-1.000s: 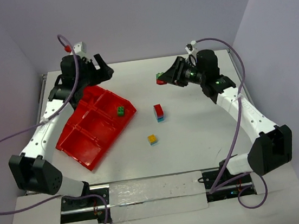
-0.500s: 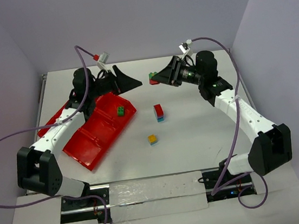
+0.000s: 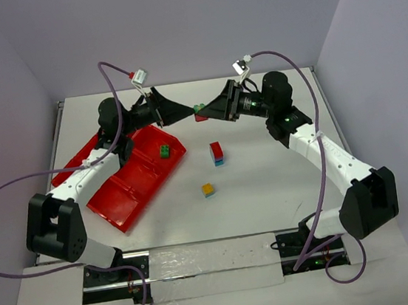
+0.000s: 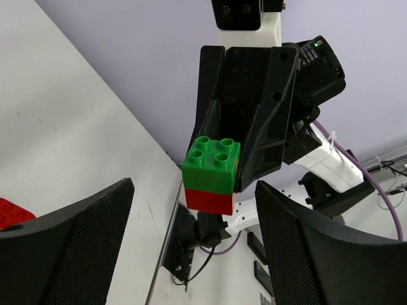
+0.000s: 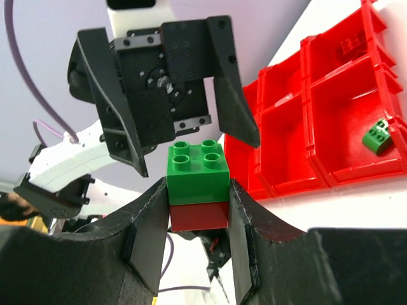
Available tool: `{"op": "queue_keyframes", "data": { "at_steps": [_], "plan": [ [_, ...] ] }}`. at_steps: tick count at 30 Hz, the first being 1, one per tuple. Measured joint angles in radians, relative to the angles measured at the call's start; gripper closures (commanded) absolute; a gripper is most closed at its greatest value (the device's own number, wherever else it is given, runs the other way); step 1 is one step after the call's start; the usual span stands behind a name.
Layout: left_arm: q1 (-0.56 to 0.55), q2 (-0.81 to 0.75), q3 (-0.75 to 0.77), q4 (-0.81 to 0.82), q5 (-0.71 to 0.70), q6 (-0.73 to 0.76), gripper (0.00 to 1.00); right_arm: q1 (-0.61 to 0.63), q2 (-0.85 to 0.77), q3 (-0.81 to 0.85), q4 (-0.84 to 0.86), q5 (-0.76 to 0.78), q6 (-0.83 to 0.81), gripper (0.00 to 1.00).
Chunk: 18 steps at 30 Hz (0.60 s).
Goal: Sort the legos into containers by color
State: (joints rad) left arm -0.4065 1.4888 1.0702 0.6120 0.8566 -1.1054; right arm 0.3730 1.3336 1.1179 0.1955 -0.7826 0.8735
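Observation:
My right gripper (image 3: 206, 111) is shut on a green-on-red cube (image 3: 200, 112) and holds it in the air above the far middle of the table. In the right wrist view the cube (image 5: 198, 187) sits between my fingers (image 5: 149, 238). My left gripper (image 3: 184, 112) is open and faces the cube from the left, tips just short of it. In the left wrist view the cube (image 4: 212, 176) hangs ahead of my wide-apart fingers (image 4: 70, 248). The red tray (image 3: 128, 169) lies at left with a green brick (image 3: 165, 151) in its far right compartment.
A red-on-teal cube (image 3: 217, 153) stands at the table's middle. A yellow-on-teal cube (image 3: 208, 190) stands nearer the front. The tray lies tilted, its far corner under my left arm. The table's back edge is just behind both grippers.
My left gripper swung from above the tray's far corner rightward to face the cube. My right gripper carried the green-on-red cube leftward and up to meet it.

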Motion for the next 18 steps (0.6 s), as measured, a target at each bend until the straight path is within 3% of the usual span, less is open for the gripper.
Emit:
{"op": "queue_keyframes", "data": {
  "at_steps": [5, 9, 14, 18],
  "plan": [
    [-0.001, 0.016, 0.0, 0.036, 0.012, -0.029, 0.17, 0.011, 0.011, 0.0, -0.001, -0.011, -0.009, 1.0],
    [-0.006, 0.017, 0.0, 0.043, 0.016, -0.037, 0.29, 0.024, 0.022, 0.002, -0.021, -0.011, -0.031, 1.0],
    [-0.007, 0.019, 0.0, 0.043, 0.021, -0.036, 0.52, 0.034, 0.027, 0.002, -0.036, -0.012, -0.045, 1.0],
    [-0.008, 0.021, 0.0, 0.038, 0.02, -0.034, 0.53, 0.035, 0.027, 0.007, -0.037, -0.016, -0.049, 1.0]
  ]
}}
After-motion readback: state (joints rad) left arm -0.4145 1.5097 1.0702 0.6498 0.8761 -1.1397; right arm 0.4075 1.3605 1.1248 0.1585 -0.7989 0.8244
